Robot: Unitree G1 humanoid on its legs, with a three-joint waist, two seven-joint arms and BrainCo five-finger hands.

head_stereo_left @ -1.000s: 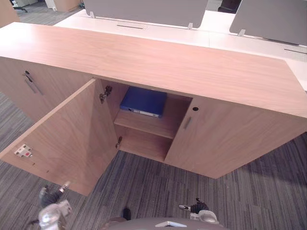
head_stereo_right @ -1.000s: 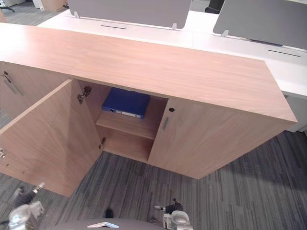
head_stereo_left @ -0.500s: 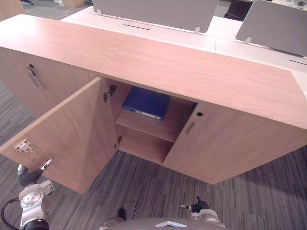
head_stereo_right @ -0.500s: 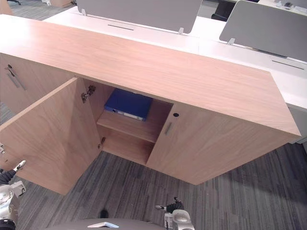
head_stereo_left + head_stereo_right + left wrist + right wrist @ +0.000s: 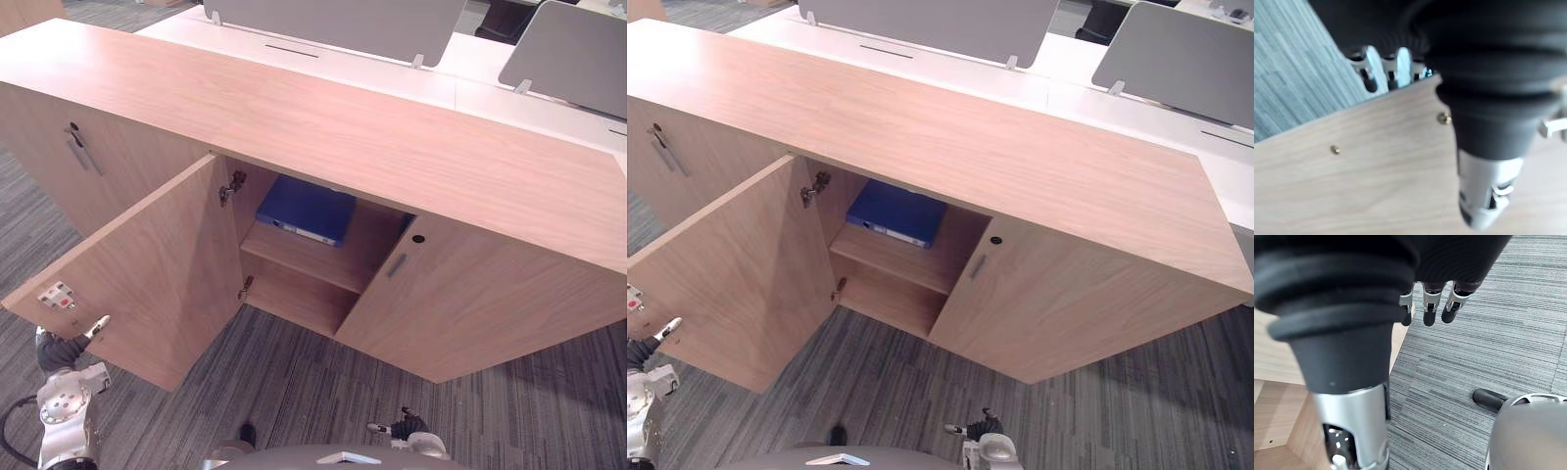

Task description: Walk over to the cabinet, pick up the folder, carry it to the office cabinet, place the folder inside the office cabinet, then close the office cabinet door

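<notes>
Folder (image 5: 306, 208) lies on the office cabinet's (image 5: 343, 117) upper shelf (image 5: 315, 258). Left hand (image 5: 61, 354) meets the open door's (image 5: 147, 274) edge, grip indeterminate; right hand (image 5: 1426, 303) hangs relaxed, empty. A slip could leave the door ajar.

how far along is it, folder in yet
Done: the blue folder lies on the upper shelf inside the office cabinet. In hand: the left robot hand is at the outer edge of the open door. Left: shutting that door. The right robot hand hangs low.
</notes>
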